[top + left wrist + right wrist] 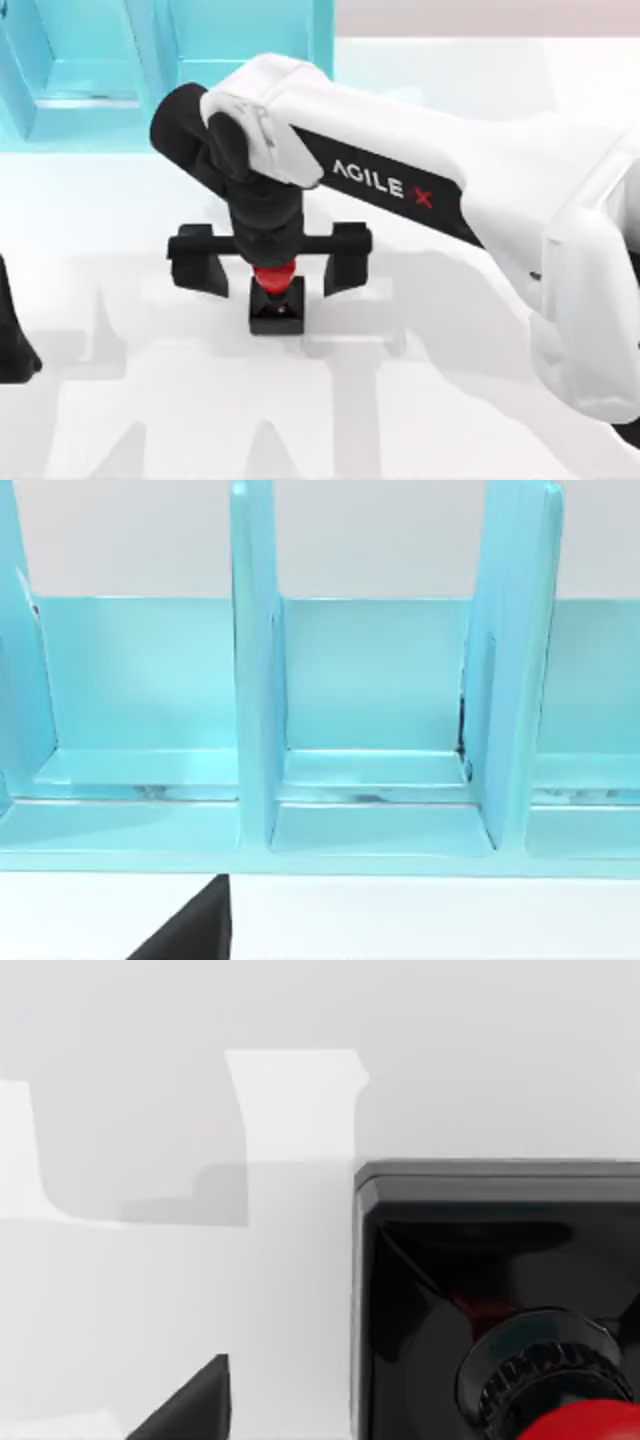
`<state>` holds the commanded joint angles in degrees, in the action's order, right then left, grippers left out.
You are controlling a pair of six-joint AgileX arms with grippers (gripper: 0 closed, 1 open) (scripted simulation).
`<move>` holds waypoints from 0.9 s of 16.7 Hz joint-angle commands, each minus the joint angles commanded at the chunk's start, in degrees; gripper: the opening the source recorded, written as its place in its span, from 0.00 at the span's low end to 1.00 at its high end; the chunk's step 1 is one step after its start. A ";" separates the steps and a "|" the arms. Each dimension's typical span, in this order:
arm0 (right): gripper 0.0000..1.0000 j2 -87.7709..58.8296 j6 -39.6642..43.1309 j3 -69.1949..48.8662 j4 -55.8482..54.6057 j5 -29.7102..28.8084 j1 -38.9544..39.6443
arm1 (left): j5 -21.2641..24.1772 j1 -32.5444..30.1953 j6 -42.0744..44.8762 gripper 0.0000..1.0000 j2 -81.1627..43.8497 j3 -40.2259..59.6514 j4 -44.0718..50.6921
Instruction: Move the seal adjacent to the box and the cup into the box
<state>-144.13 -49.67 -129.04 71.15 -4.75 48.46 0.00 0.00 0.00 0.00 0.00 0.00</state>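
At the middle of the white surface (pixel 150 420), seen from above, my right arm reaches in from the right edge and hangs its right gripper (pixel 270 268) straight over the seal (pixel 276 300), a small stamp with a glossy red knob on a black square block base. The jaws are spread wide, one black finger (pixel 195 262) to the left of the seal and the other to its right, both well clear of the knob, so nothing is pinched yet. The seal stands upright on the surface, well apart from the pale turquoise compartmented box (pixel 90 70) at the far left corner. The left gripper (pixel 12 335) sits parked at the left edge, and I cannot tell how its jaws stand. From the left wrist, the box (pixel 370 780) shows as a row of open bays split by upright dividers, with a black fingertip at the lower edge. From the right wrist, the seal's black base (pixel 470 1250) and a slice of its red knob lie close under the camera, off toward one side, resting flat on the surface (pixel 150 1290). The risk I judge from here lies in the close: the knob is round and glossy, so jaws that meet it off centre or too high could squeeze it out sideways or tip the block over. A descent too deep could instead press the fingers onto the base.
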 joint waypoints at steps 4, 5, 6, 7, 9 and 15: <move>1.00 0.03 0.00 0.20 -0.19 0.00 0.00 | 0.00 0.00 0.00 1.00 0.00 0.00 0.00; 0.92 0.03 0.00 0.20 -0.19 0.00 0.00 | 0.00 0.00 0.00 1.00 0.00 0.00 0.00; 0.85 0.03 0.00 0.20 -0.19 0.00 0.00 | 0.00 0.00 0.00 1.00 0.00 0.00 0.00; 0.77 0.03 0.00 0.20 -0.19 0.00 0.00 | 0.00 0.00 0.00 1.00 0.00 0.00 0.00; 0.62 0.03 0.00 0.20 -0.19 0.00 0.00 | 0.00 0.00 0.00 1.00 0.00 0.00 0.00; 0.17 0.03 0.00 0.20 -0.19 0.00 0.00 | 0.00 0.00 0.00 1.00 0.00 0.00 0.00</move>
<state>-144.11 -49.66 -128.85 70.97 -4.75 48.46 0.00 0.00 0.00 0.00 0.00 0.00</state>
